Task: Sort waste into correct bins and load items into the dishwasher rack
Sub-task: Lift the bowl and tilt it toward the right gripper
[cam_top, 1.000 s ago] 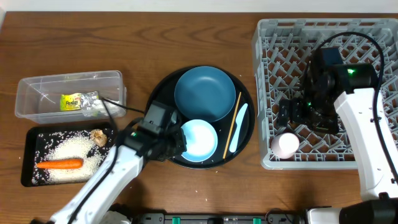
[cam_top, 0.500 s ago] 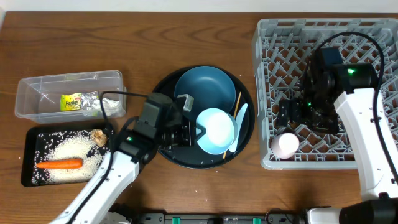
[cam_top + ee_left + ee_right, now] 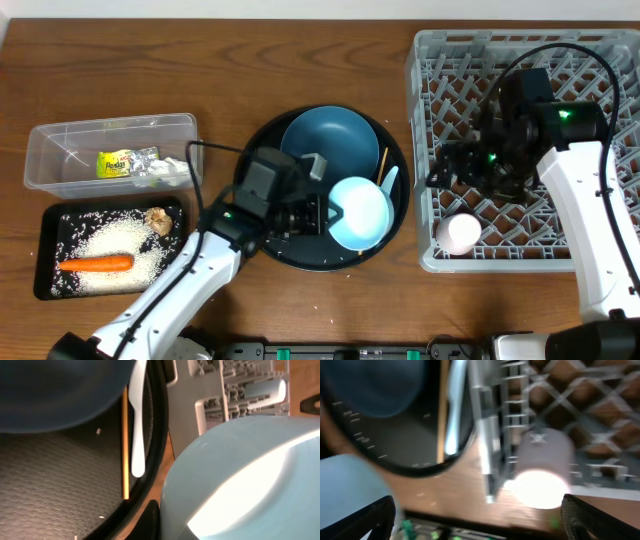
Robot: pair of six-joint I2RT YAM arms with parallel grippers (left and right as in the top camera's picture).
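Left gripper (image 3: 322, 212) pinched on the round light-blue cup (image 3: 362, 212); the large square light-grey lattice dishwasher rack (image 3: 440, 60) lies to its right.

The cup hangs over the right side of the round black tray (image 3: 262, 150), which also carries the large dark-blue plate (image 3: 325, 145), thin wooden chopstick (image 3: 381, 165) and pale-blue flat utensil (image 3: 390, 178). The right gripper (image 3: 450, 173), jaws spread and empty, hovers in the rack near the pale-pink cup (image 3: 460, 232). The clear rectangular plastic tub (image 3: 60, 135) holds the yellow-green wrapper (image 3: 115, 163) and white tissue (image 3: 160, 168). The shallow black rectangular tray (image 3: 45, 250) holds rice (image 3: 110, 240), carrot (image 3: 95, 264) and biscuit (image 3: 157, 219).

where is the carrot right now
Overhead view, far left: the carrot lies on the rice in the shallow black tray, next to the clear tub.
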